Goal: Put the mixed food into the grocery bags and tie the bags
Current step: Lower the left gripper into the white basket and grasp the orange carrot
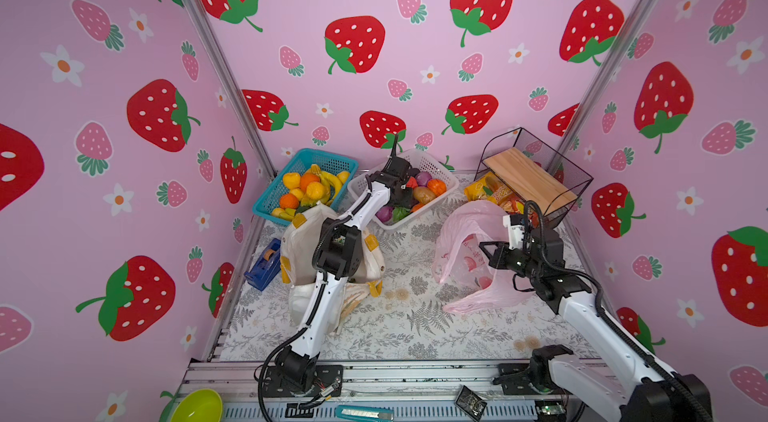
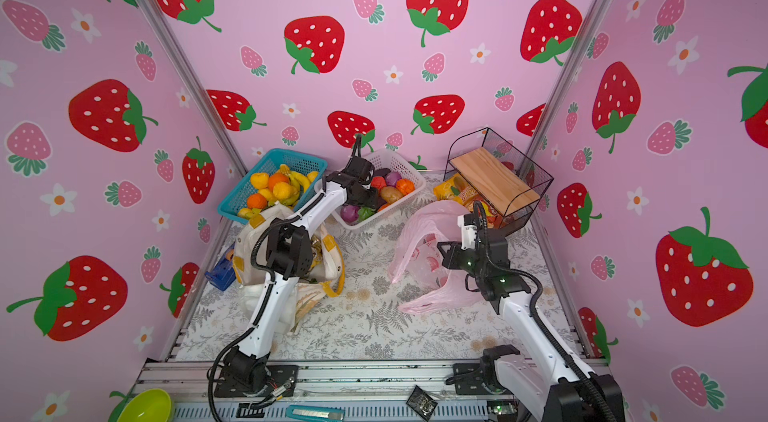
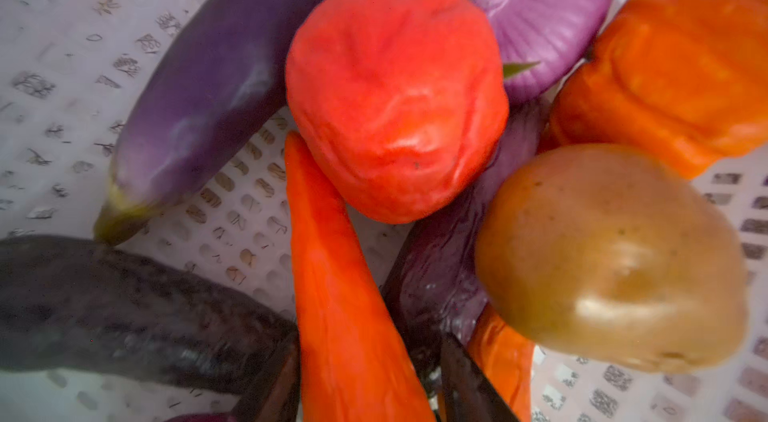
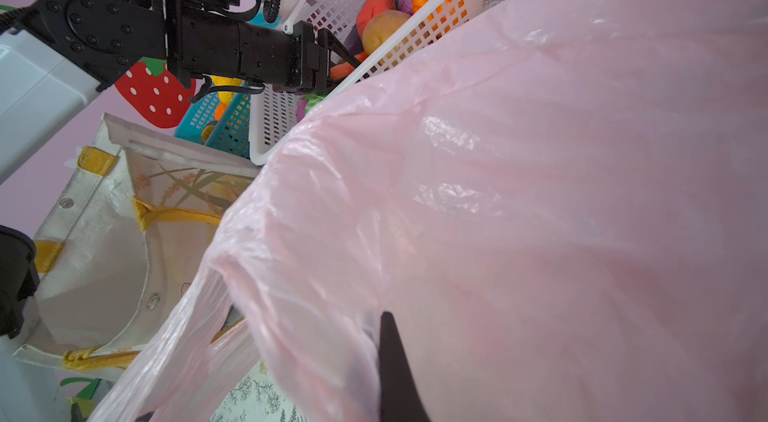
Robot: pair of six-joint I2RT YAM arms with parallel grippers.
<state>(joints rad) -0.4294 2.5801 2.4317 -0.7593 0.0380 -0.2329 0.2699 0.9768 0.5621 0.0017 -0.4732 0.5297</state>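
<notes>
My left gripper (image 3: 370, 351) reaches down into the white mesh basket (image 1: 430, 162), its jaws part open on both sides of an orange carrot (image 3: 332, 274) that lies on the basket floor. Around it are a red tomato (image 3: 395, 96), a purple onion (image 3: 540, 17), a brown potato (image 3: 611, 258) and eggplants (image 3: 208, 79). The white tote with yellow handles (image 1: 299, 241) stands under the left arm. My right gripper (image 1: 484, 249) is shut on the rim of the pink plastic bag (image 1: 465, 224), holding it up. Snack packets (image 1: 494, 191) lie under the wire rack.
A blue basket of fruit (image 1: 307, 158) sits at the back left. A black wire rack with a wooden shelf (image 1: 536, 175) stands at the back right. A blue tape dispenser (image 1: 264, 264) lies left of the tote. A green bowl (image 1: 197, 405) and a box cutter (image 1: 363, 413) rest on the front rail.
</notes>
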